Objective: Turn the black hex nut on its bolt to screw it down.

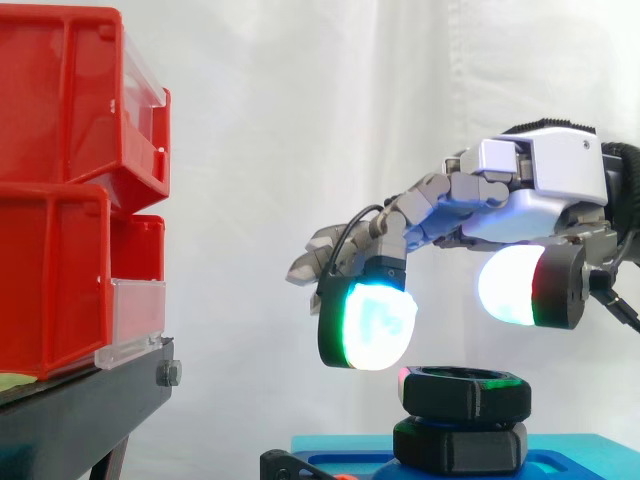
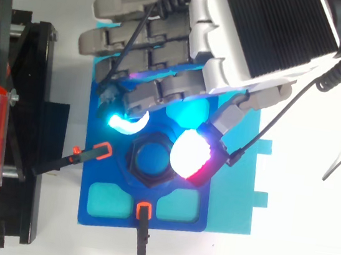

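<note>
- The hand [image 1: 540, 180] comes in from the right and stands over the black hex nut [image 1: 466, 390]; its palm faces down
- The hand is spread, it does not pinch the nut: most fingers [image 2: 120, 4] lie nearly straight, away from the arm, and one finger is bent down
- The pad of this bent finger [image 1: 366, 325] glows cyan and green; in the side view it hangs just beside the upper left edge of the nut, and I cannot tell if it touches it
- The thumb pad [image 1: 508, 285] glows white with a red side, and in the side view it is clearly above the nut, apart from it
- In the top view the finger pad is at the upper left corner of the nut [image 2: 150, 161] and the thumb pad [image 2: 190, 155] is over its right edge, so the nut is between them
- The nut sits level over a second black hex piece [image 1: 460, 446], which stands on a blue plate [image 2: 102, 219]
- Through the hole of the nut something blue is seen
- The blue plate lies on a teal sheet [image 2: 237, 193]
- Two black clamps with orange tips hold the plate, one from the left [image 2: 95, 153] and one from below [image 2: 144, 211]
- Red bins [image 1: 60, 190] stand on a black stand [image 1: 80, 410] at the left, well apart from the nut, before a white curtain [image 1: 300, 100]
</note>
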Controlling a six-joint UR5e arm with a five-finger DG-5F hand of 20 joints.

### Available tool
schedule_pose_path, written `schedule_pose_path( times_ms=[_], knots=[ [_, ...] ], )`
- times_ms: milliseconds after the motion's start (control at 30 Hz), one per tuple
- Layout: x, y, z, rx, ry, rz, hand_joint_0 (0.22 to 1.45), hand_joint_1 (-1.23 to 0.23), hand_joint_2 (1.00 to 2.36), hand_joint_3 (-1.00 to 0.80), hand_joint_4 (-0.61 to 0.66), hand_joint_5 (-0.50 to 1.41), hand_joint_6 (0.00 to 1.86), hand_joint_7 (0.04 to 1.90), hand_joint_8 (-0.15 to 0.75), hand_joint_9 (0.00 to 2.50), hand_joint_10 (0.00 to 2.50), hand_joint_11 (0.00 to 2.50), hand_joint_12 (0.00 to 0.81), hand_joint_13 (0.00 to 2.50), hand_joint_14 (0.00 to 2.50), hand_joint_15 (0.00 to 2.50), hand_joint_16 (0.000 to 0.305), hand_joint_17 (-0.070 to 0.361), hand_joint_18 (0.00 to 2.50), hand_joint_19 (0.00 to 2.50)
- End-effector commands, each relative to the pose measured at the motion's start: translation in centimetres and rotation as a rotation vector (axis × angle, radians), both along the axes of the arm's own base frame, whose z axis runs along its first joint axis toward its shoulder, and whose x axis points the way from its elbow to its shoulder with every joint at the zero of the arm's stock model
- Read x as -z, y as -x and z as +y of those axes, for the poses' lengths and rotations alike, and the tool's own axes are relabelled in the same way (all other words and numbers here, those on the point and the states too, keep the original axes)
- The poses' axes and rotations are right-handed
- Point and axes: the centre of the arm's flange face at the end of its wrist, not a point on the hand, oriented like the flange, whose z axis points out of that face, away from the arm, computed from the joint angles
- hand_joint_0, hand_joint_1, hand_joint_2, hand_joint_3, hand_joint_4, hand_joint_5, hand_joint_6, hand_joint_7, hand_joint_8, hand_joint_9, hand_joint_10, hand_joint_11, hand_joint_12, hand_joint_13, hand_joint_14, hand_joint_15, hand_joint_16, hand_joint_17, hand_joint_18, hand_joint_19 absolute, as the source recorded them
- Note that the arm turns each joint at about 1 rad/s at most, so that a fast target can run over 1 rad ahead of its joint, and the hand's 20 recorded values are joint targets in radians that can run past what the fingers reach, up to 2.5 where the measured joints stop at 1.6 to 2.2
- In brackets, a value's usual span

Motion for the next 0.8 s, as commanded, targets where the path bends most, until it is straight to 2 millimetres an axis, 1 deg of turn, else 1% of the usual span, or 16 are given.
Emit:
schedule_pose_path(
  times_ms=[0,133,200,267,300,400,567,767],
  knots=[
    [-0.4,-0.5,0.8,0.013,-0.003,-0.007,0.52,-0.44,1.0,-0.5,0.23,-0.2,0.76,0.66,0.245,0.52,0.01,0.32,0.14,0.35,0.0,0.0,0.015,0.034,0.08,0.13],
    [-0.4,-1.0,2.1,0.033,-0.005,-0.008,0.52,-0.44,1.0,-0.5,0.23,-0.2,0.74,0.68,0.248,0.52,0.01,0.32,0.14,0.35,0.0,0.0,0.015,0.034,0.08,0.13],
    [-0.3,-1.5,4.6,0.022,-0.007,-0.002,0.52,-0.44,1.0,-0.5,0.23,-0.2,0.74,0.68,0.247,0.52,0.01,0.32,0.14,0.35,0.0,0.0,0.015,0.034,0.08,0.13],
    [-0.3,-1.9,6.5,0.022,-0.01,0.001,0.52,-0.44,1.0,-0.5,0.22,-0.2,0.74,0.69,0.246,0.52,0.01,0.32,0.14,0.35,0.0,0.0,0.015,0.035,0.08,0.13],
    [-0.3,-2.0,6.9,0.034,-0.012,0.006,0.52,-0.44,1.0,-0.5,0.23,-0.2,0.73,0.69,0.248,0.52,0.01,0.33,0.141,0.35,0.0,0.0,0.015,0.035,0.08,0.13],
    [-0.3,-2.2,7.3,0.057,-0.012,0.007,0.52,-0.44,1.0,-0.5,0.22,-0.2,0.73,0.69,0.248,0.52,0.01,0.32,0.141,0.35,0.0,0.0,0.016,0.035,0.07,0.13],
    [-0.2,-2.5,8.9,0.051,-0.013,0.01,0.52,-0.44,1.0,-0.5,0.22,-0.2,0.73,0.7,0.247,0.52,0.01,0.32,0.141,0.35,0.0,0.0,0.016,0.035,0.07,0.14],
    [0.0,-2.4,9.5,0.049,-0.01,0.024,0.52,-0.44,1.0,-0.5,0.22,-0.19,0.72,0.72,0.248,0.52,0.01,0.32,0.142,0.35,0.0,0.0,0.016,0.035,0.07,0.14]
  ],
)
